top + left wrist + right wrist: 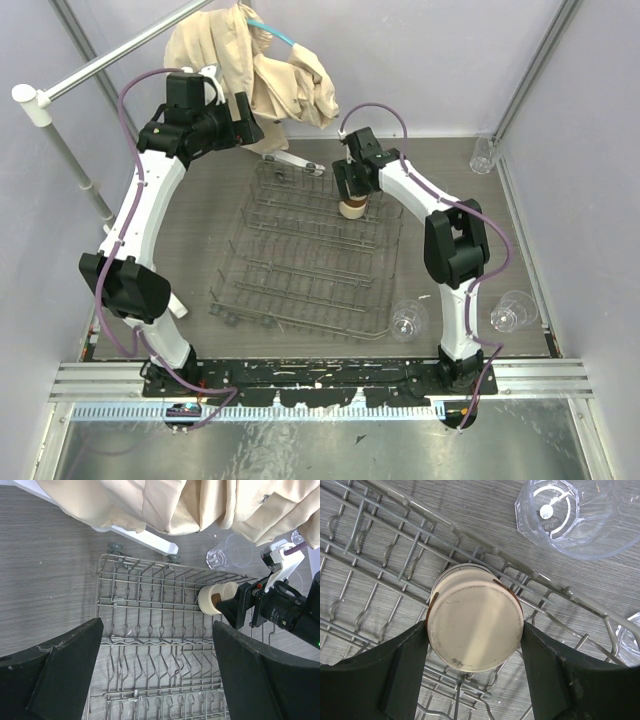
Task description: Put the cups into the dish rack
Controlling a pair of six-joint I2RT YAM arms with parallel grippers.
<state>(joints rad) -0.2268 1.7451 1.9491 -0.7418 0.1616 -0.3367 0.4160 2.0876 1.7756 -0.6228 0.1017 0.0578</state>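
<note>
The grey wire dish rack (290, 270) lies mid-table. My right gripper (352, 196) is shut on the tan-brown cup (352, 209), holding it base-up over the rack's far right corner. In the right wrist view the cup (475, 625) sits between both fingers (400, 670), touching each. My left gripper (245, 122) hovers open and empty above the rack's far left; its wrist view shows the rack (150, 630) and the tan cup (215, 599). Clear cups lie at the front right (408, 320) (513, 312), stand at the back right (483, 155), and one lies just beyond the rack (570, 515) (227, 555).
A beige cloth (255, 65) hangs from a white pole stand (60, 90) at the back left, over the rack's far edge. The stand's white foot (145, 539) lies beside the rack. Grey walls close in on the left and right.
</note>
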